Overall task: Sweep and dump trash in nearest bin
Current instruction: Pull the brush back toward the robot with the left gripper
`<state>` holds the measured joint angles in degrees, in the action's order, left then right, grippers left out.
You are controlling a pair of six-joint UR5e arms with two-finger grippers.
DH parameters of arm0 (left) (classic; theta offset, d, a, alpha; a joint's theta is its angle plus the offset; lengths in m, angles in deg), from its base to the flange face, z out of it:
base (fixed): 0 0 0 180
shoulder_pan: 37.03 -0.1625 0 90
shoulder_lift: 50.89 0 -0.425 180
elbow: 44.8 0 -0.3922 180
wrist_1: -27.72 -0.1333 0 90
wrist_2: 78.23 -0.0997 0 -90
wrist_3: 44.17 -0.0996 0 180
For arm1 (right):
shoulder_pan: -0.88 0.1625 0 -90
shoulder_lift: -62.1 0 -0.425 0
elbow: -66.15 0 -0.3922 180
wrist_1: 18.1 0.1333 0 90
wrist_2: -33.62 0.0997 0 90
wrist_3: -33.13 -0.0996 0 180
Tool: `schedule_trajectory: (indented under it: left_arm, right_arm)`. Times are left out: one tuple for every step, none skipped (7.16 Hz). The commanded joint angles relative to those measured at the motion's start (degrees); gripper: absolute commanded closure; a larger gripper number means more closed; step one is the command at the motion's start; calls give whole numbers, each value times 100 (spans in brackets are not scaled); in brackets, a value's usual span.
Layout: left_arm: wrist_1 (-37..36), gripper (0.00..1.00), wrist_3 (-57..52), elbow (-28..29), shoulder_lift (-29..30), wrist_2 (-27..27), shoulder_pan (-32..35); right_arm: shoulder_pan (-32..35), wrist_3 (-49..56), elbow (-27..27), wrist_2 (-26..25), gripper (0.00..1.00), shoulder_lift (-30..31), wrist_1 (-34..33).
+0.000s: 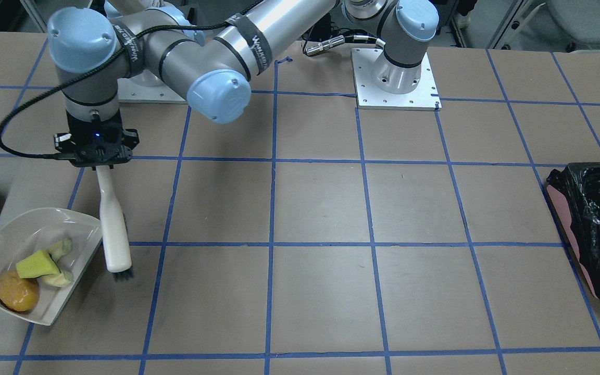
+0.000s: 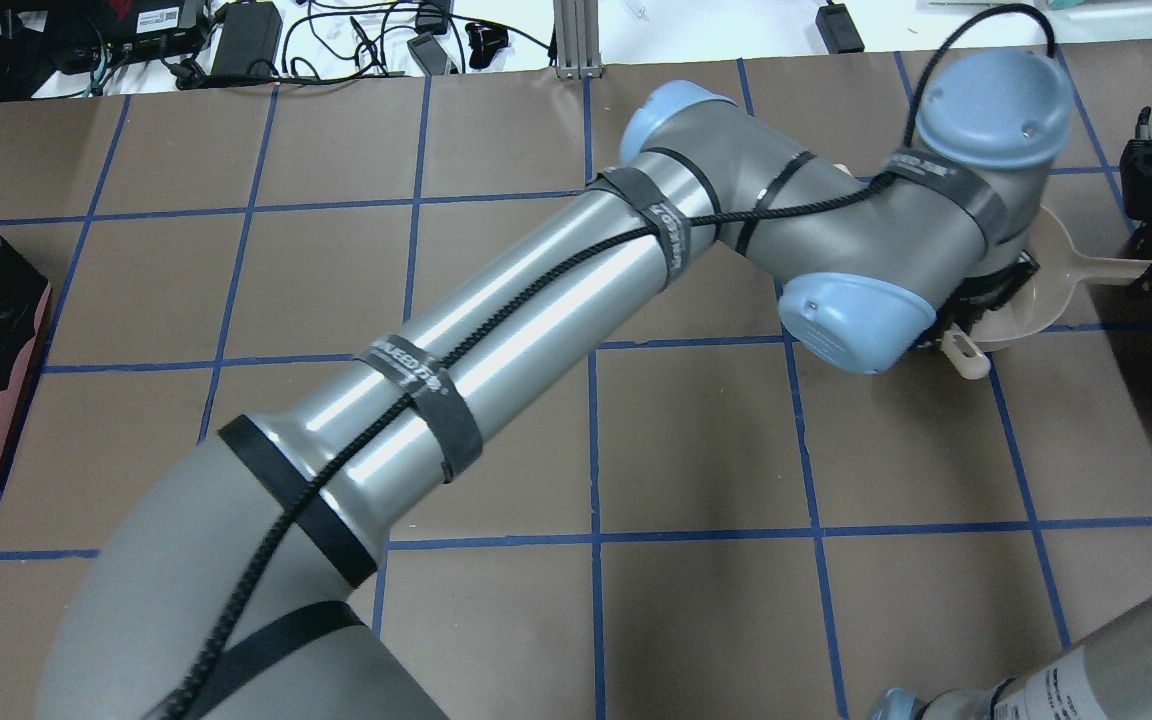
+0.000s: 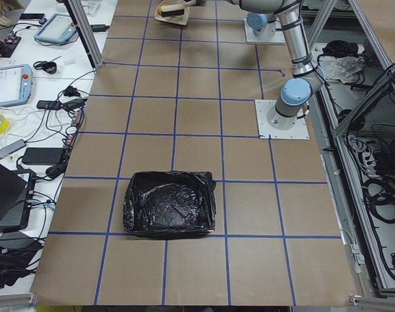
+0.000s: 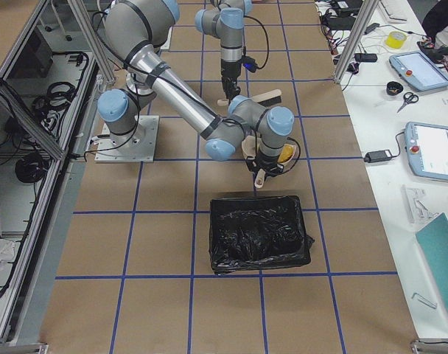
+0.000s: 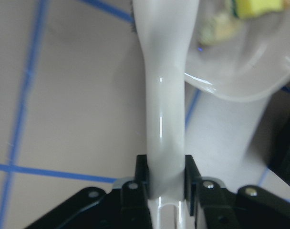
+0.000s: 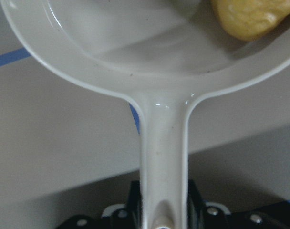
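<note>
Trash, lumpy, spongy and peel-like, inside glossy white scoop-shaped dustpan

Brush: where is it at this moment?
In the front-facing view the brush is at lower left, its handle clamped in the left tool, its bristles beside the open lip of the dustpan, on that view's right of it.

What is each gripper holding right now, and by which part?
The left gripper holds the brush by the end of its white handle; the right gripper holds the dustpan by its handle.
</note>
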<state>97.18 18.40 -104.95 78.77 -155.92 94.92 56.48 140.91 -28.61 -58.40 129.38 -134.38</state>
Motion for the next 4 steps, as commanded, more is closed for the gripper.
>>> schedule_trajectory:
  left_arm:
    - [471, 100, -893, -680, -623, -237, -729]
    - [777, 100, -1435, -1005, -965, -237, -1071]
    - [1215, 100, -1980, -1339, -1291, -350, -1371]
    - [1324, 100, -2664, -1725, -1572, -464, -1635]
  right_arm:
    - [-171, -3, 27, 516, 100, 207, 396]
    - [-346, -3, 53, 814, 100, 242, 440]
    - [-435, 6, 80, 1095, 100, 303, 579]
    - [-444, 6, 141, 1316, 100, 443, 885]
